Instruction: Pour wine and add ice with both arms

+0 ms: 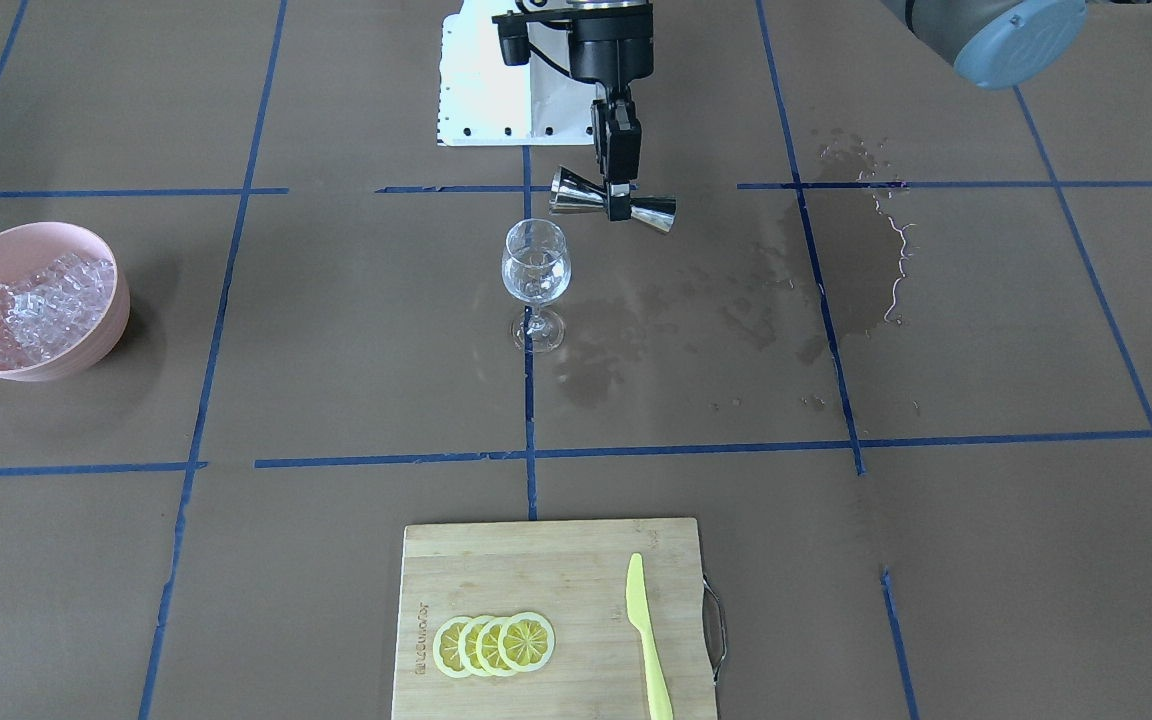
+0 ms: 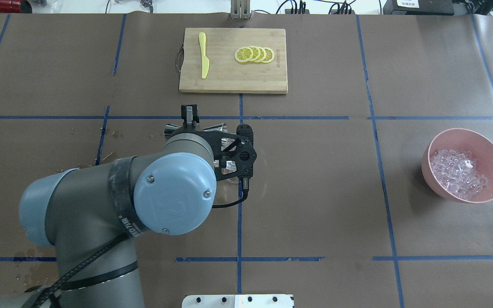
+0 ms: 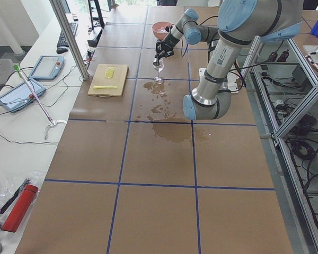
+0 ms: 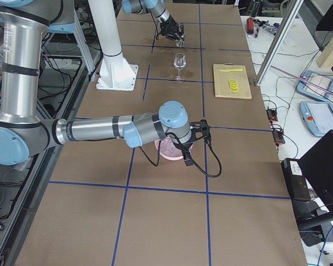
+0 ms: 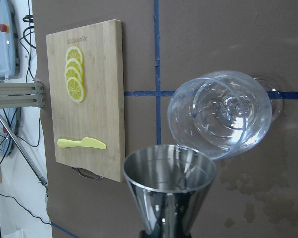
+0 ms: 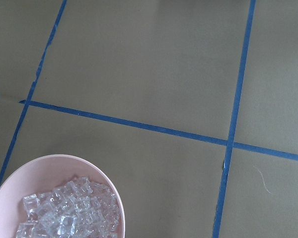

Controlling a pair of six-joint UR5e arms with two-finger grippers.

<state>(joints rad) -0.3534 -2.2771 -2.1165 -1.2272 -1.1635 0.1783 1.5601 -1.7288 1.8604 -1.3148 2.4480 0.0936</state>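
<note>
Left gripper (image 1: 620, 200): clamped on steel jigger (image 1: 572, 192), lying level, near wine glass (image 1: 535, 262) rim. Right gripper (image 4: 187, 149): over ice (image 1: 41, 305) bowl (image 1: 108, 328); cannot tell whether open.

You'll see the near silver-grey right arm (image 4: 100, 130) stretched low across the brown-papered surface (image 4: 166, 221), its wrist over the round pink bowl (image 4: 167, 157), while the far left gripper (image 4: 177, 34) holds a small silvery metal jigger (image 4: 181, 40) beyond the upright clear wine glass (image 4: 180, 60) near the bamboo cutting board (image 4: 222, 91).
</note>
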